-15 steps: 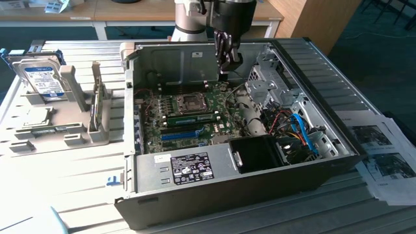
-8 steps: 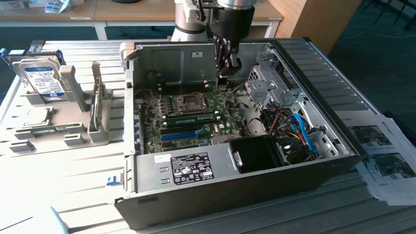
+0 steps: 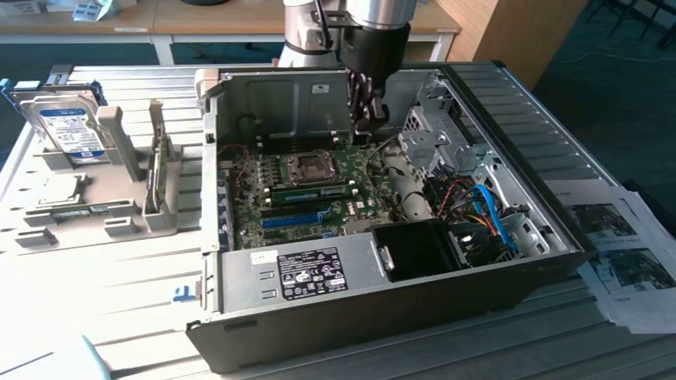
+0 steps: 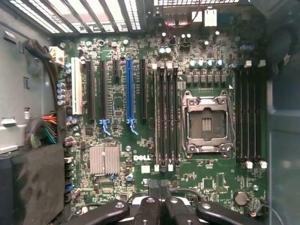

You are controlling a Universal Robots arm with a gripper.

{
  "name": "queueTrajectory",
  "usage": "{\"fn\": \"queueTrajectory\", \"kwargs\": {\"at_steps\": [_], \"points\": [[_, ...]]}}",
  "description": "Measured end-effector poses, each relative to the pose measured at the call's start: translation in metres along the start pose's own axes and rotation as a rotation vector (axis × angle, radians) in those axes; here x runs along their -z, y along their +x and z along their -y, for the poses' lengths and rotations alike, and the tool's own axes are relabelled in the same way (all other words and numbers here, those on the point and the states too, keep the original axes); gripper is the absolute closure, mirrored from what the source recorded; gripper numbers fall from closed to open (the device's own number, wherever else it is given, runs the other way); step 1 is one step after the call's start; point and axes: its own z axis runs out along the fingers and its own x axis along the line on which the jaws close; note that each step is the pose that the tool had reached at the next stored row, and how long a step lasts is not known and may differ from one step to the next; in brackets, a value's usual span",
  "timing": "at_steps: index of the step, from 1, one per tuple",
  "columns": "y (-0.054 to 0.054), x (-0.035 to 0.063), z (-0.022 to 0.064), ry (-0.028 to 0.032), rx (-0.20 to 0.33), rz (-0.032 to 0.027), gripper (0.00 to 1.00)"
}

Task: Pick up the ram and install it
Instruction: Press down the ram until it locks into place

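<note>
The open computer case [image 3: 370, 261] lies on its side on the tabletop [image 3: 127, 277]. Inside, the ram [image 3: 313, 193] sits seated in a slot on the green board [image 4: 140, 140], beside the empty processor socket [image 4: 206, 123]. Above its far end hangs the tool [image 3: 370, 119], its fingers pressed together and holding nothing. Farther off, a hard drive [image 3: 66, 127] stands in the grey tray [image 3: 63, 214].

Lab: open computer case [image 3: 370, 261], slatted workbench [image 3: 116, 277].
</note>
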Motion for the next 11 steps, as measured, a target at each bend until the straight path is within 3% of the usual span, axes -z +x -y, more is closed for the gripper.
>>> {"fn": "queueTrajectory", "kwargs": {"at_steps": [11], "points": [[-0.001,-0.0174,-0.0002,-0.0001,0.000,0.0000,0.90]]}}
